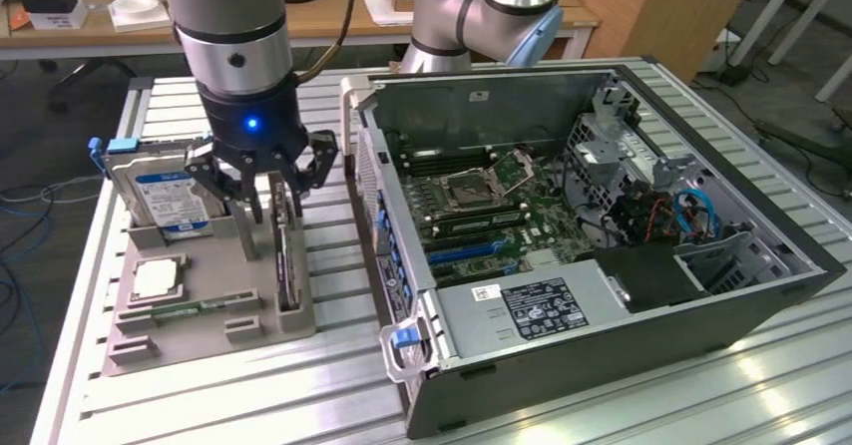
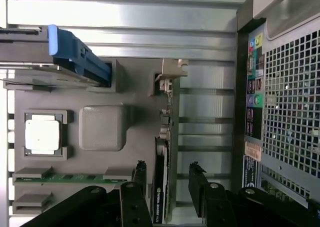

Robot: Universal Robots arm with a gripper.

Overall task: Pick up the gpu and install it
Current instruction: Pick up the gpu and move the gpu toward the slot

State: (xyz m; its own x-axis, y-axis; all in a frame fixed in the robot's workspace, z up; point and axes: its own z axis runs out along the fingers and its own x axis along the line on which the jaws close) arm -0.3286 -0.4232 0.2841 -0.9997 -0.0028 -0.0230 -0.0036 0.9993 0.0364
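Along the tray edge nearest the computer case: gpu, thin dark card upright, silvery bracket end. Gripper released, straddling it, gaps both sides.

Grey parts tray holding an upright hard drive (blue-labelled) and a square CPU chip, beside an open computer case, motherboard exposed; all rest on a slatted aluminium table.

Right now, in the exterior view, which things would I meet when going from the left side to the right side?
hard drive → gpu → CPU socket in the open computer case → blue cables
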